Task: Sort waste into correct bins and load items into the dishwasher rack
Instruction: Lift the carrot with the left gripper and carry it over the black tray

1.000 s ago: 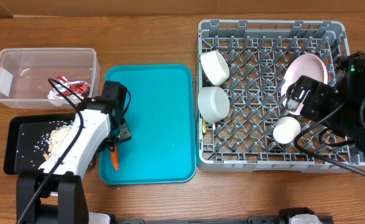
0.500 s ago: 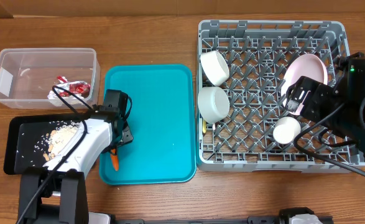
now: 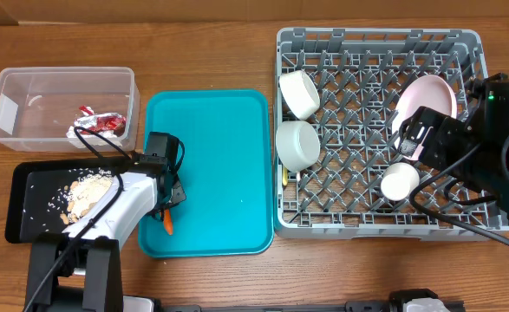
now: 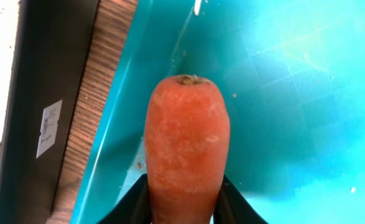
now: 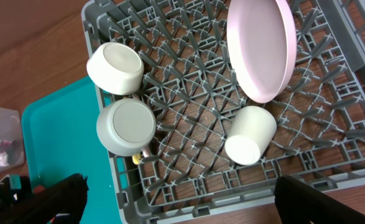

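1. My left hand (image 4: pixel 183 208) is clamped on the orange carrot (image 4: pixel 187 143) at the teal tray's (image 3: pixel 228 113) lower-left corner, just inside its left rim.
2. A strip of bench (image 4: pixel 94 93) separates that rim from the black tray (image 3: pixel 29 186); bare teal floor runs rightward to the dishwasher rack (image 3: pixel 375 39).
3. My right hand (image 3: pixel 408 143) hangs over the rack, fingers spread wide, near the white cup (image 3: pixel 400 182) and pink plate (image 3: pixel 427 100).
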`<state>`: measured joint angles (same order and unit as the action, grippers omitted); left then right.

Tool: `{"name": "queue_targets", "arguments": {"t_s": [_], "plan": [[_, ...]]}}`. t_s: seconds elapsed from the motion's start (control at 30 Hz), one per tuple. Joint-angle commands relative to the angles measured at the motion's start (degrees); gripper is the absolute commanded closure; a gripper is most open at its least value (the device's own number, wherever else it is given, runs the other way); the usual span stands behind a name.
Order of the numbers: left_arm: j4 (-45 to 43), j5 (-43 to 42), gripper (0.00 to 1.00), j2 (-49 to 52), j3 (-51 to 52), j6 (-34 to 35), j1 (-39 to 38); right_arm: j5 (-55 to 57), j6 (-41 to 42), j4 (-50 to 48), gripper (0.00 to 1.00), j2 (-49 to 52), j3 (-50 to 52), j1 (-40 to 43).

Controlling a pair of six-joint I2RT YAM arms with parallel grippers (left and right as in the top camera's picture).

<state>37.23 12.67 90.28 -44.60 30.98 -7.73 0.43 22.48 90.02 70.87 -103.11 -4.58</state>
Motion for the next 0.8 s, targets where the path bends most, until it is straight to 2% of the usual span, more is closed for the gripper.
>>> {"name": "queue_targets", "arguments": {"t_s": [0.0, 0.33, 0.77], "plan": [[-0.4, -0.7, 0.88, 0.3, 1.1, -0.6, 0.2, 0.5, 0.1, -0.1, 0.00, -0.7, -0.8, 0.2], [4.3, -1.2, 0.96, -1.4, -3.9, -0.6, 0.2, 0.5, 0.1, -0.1, 0.00, -0.7, -0.8, 0.2], [10.7, -1.8, 0.96, -11.6, -7.3, -1.2, 0.0, 0.5, 0.1, -0.1, 0.00, -0.7, -0.8, 0.2]]}}
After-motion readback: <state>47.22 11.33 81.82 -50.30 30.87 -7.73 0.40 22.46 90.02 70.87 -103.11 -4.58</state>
